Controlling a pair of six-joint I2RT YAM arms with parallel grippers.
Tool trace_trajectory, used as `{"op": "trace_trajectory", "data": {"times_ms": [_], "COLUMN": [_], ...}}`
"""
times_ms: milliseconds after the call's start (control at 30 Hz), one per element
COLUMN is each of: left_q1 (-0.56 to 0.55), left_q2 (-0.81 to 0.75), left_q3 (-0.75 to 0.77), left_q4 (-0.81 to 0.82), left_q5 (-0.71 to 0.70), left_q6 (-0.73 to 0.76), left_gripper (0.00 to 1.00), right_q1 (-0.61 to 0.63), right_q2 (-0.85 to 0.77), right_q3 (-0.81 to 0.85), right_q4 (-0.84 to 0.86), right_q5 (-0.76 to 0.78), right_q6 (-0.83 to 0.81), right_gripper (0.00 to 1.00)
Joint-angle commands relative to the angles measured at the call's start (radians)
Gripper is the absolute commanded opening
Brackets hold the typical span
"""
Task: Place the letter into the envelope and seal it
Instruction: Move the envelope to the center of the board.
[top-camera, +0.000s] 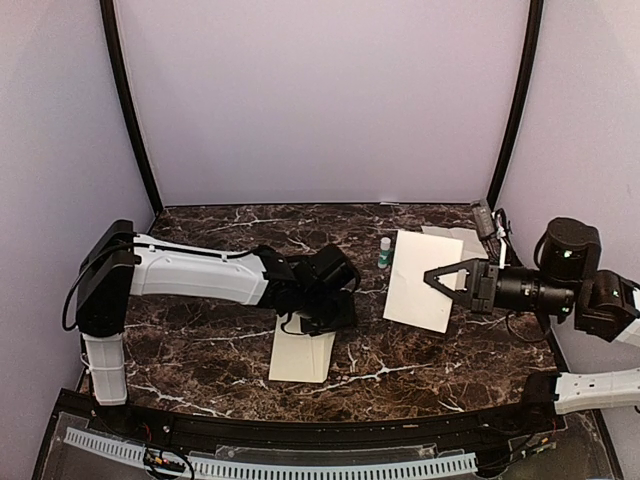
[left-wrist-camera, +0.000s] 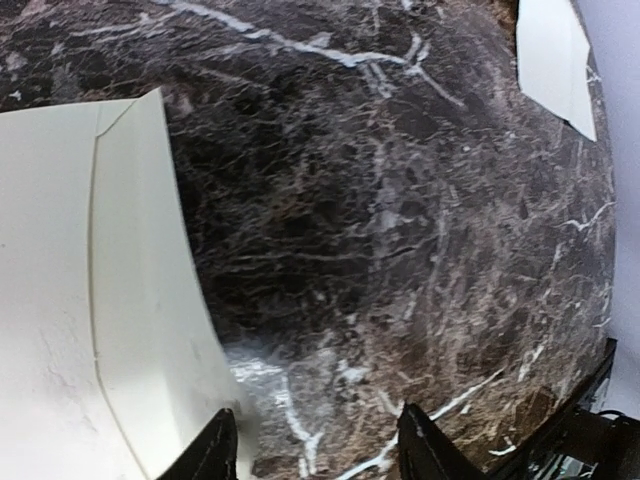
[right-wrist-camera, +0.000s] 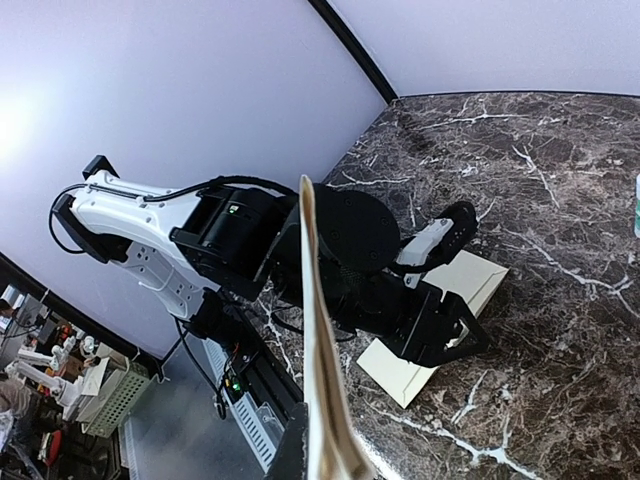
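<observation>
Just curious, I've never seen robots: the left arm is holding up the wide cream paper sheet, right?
Not quite: it is the right end effector that holds up the wide cream paper sheet. The top view shows it.

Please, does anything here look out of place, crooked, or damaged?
Nothing looks damaged or spilled. The letter hangs above the table, tilted, pinched at one edge by the right gripper. The envelope lies flat but slightly crooked to the table's near edge, under the open left gripper.
</observation>
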Motion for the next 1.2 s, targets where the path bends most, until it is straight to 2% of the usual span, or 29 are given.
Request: {"op": "trace_trajectory", "data": {"times_ms": [0,100,233,433,500,633,800,1000,1167], "left_q1": [-0.008,-0.009,0.015,0.13,0.172,0.254,0.325,0.328,0.328], "left_q2": [-0.039,-0.096,-0.214,-0.442,-0.48,-0.511,-0.514,-0.526,-0.545], "left_q3": [0.06,0.051,-0.04,-0.327,-0.379,-0.453,-0.526,-0.568,-0.63], "left_q4": [0.023,-0.02,-0.054,0.097,0.076,0.044,0.143,0.177,0.204], "left_q5": [0.001,-0.033,-0.085,0.044,0.073,0.147,0.222,0.198,0.201], "left_q6": [0.041,0.064,0.086,0.118,0.157,0.256,0.317,0.363,0.392], "left_gripper": [0.55,0.55,0.59,0.6,0.61,0.63,0.63,0.63,0.64], "right_q1": [-0.007,-0.006,-0.006,-0.006,-0.005,-0.003,0.004,0.029,0.061], "right_q2": [-0.032,-0.025,-0.009,0.099,0.135,0.159,0.224,0.358,0.53], "right_q3": [-0.018,-0.019,-0.049,-0.048,-0.042,-0.064,-0.067,-0.021,0.046], "right_q4": [-0.031,-0.042,-0.019,-0.025,-0.032,0.01,0.078,0.074,0.143], "right_q5": [0.04,0.052,0.064,0.11,0.106,0.101,0.101,0.137,0.107], "right_q6": [0.012,0.03,0.058,0.103,0.124,0.191,0.261,0.311,0.321], "right_gripper": [0.0,0.0,0.0,0.0,0.0,0.0,0.0,0.0,0.0]}}
